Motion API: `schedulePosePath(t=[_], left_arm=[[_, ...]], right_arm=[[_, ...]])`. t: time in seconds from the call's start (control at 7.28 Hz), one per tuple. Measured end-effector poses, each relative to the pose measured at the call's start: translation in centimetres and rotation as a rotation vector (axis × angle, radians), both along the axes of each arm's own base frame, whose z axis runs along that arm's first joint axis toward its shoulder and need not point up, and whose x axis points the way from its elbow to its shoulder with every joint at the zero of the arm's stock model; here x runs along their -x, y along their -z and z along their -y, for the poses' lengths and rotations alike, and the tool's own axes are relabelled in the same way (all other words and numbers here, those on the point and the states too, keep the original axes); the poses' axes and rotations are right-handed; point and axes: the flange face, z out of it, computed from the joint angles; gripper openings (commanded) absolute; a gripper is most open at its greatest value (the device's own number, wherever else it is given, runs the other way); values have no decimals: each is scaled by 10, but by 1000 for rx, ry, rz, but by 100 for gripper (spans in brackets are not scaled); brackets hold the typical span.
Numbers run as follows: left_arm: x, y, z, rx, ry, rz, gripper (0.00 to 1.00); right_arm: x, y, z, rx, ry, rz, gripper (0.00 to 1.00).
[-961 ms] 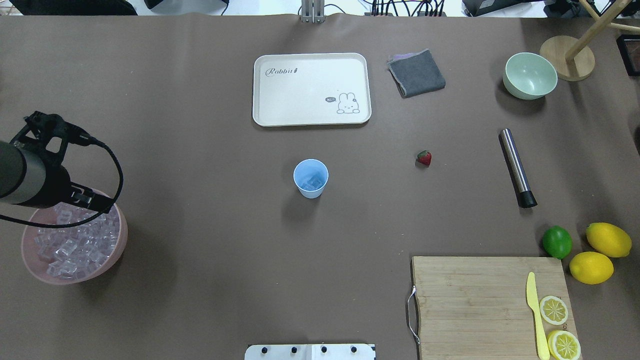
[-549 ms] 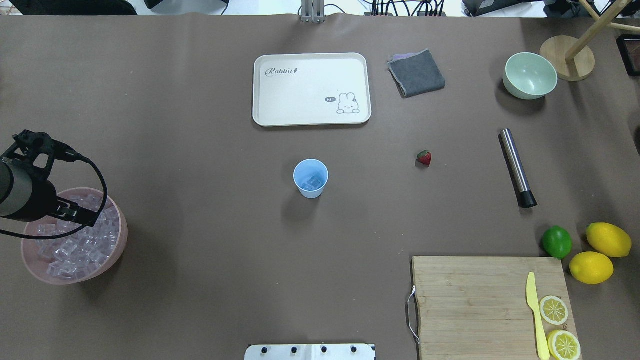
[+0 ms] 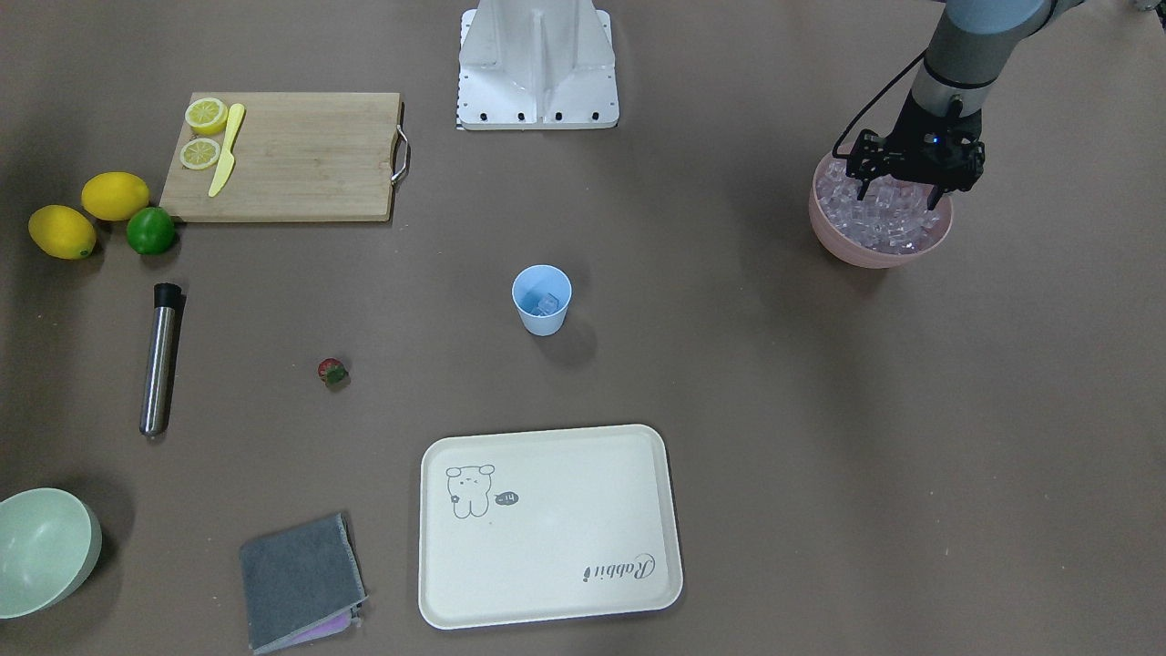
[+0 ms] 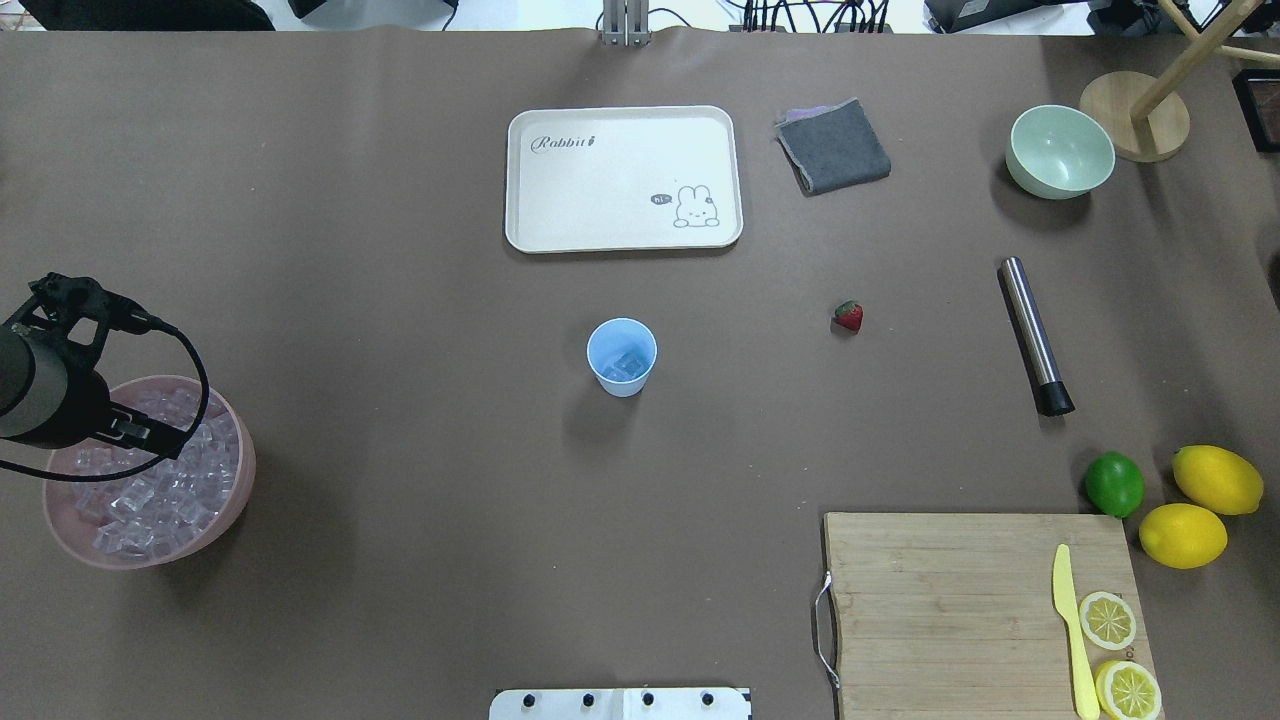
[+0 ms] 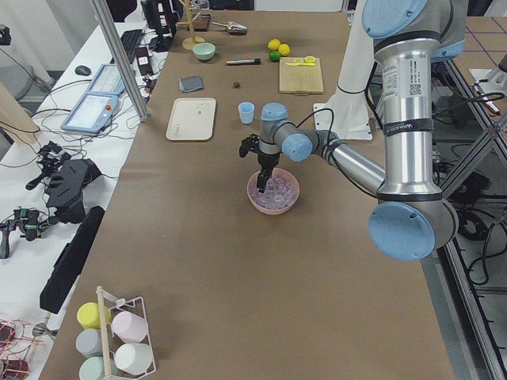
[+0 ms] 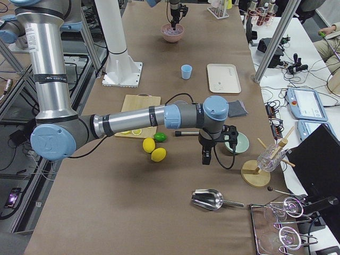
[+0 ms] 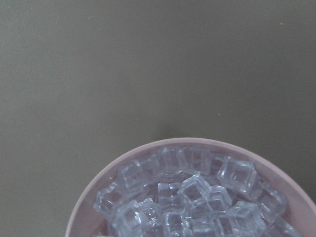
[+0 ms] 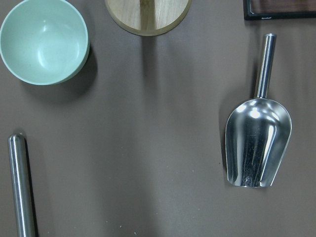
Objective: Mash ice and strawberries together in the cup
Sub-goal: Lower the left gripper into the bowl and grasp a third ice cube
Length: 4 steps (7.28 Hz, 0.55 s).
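**Left pincer spread over the ice bowl; cup and strawberry lie apart**

The right arm (image 6: pixel 138 118) shows only in the side view from the robot's right. There the right gripper (image 6: pixel 206 158) hangs over the table (image 4: pixel 400 300) just beside the pale green bowl (image 6: pixel 237 142). From that view I can tell that its fingers are parted.

The left arm (image 4: pixel 40 385) is cut off at the overhead frame's 9 o'clock edge. Its wrist covers its own fingers and the 10 o'clock part of the pink bowl (image 4: pixel 245 480). The front-facing view shows the left gripper (image 3: pixel 900 195) with fingers spread, tips down at the heaped ice (image 4: pixel 150 500). Whether a cube sits between them is too small to make out. The left wrist camera catches only an arc of the bowl's rim, with the rest cut off at 6 o'clock.

The cup (image 4: pixel 622 388) stands upright near the table's middle, long axis vertical and mouth up. It is well apart from the pink bowl, which lies at its 8 o'clock. A few cubes lie in its bottom, but their number is unclear.

The strawberry (image 4: pixel 848 316) lies on its side on bare table at the cup's 2 to 3 o'clock, apart from it. Its leafy end seems to point toward about 10 o'clock, though it is tiny.
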Motion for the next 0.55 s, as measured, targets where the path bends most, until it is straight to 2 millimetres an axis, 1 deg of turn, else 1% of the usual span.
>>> schedulePosePath(t=[0.27,0.55], left_arm=[[-3,-14,0,16,-9,22,92],[-5,-20,-6,26,-28,27,90]], right_arm=[[0,-1,0,2,0,0,100],[0,0,0,-1,0,0,100]])
